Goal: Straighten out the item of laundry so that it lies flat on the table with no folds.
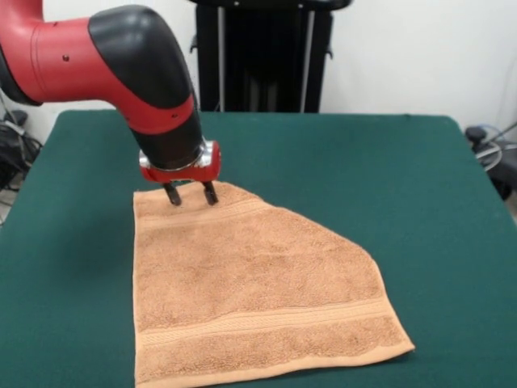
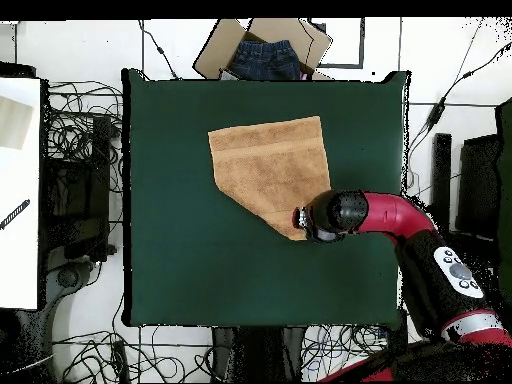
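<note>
The orange-tan towel [image 1: 250, 283] lies on the green table [image 1: 404, 186], left of centre and stopping short of the near edge. A band stripe shows near its near edge and another near its far edge. Its far right corner is absent: that side runs in a long diagonal, so the corner looks folded under. My gripper [image 1: 191, 195] points down at the towel's far edge, near the far left corner, with its fingers [image 1: 172, 195] apart and nothing between them. The overhead view shows the towel [image 2: 268, 165] with the gripper [image 2: 301, 219] at its pointed corner.
The robot's black pedestal [image 1: 262, 56] stands behind the table's far edge. In the overhead view, a cardboard sheet with blue jeans [image 2: 265, 55] lies beyond the table, cables [image 2: 80, 140] cover the floor around it, and a white surface [image 2: 18, 190] sits at the left.
</note>
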Robot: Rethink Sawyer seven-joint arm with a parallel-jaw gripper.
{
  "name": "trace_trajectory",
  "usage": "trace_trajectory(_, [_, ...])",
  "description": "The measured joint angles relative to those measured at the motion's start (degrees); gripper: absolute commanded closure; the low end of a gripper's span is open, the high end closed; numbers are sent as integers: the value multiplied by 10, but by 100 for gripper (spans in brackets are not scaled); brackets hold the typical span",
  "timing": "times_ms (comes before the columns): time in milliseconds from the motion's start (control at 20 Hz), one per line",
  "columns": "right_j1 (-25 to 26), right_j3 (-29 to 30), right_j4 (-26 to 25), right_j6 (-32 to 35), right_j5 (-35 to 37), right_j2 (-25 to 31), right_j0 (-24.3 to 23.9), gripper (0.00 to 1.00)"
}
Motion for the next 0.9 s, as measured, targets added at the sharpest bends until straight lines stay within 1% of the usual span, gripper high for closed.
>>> trace_trajectory(100, [-9,-4,-3,0,8,0,5,0])
trace_trajectory(400, [-63,-14,-4,0,36,0,32,0])
trace_trajectory(750, [-94,-23,-5,0,42,-2,53,0])
trace_trajectory(900, [-98,-26,-6,0,42,-6,66,0])
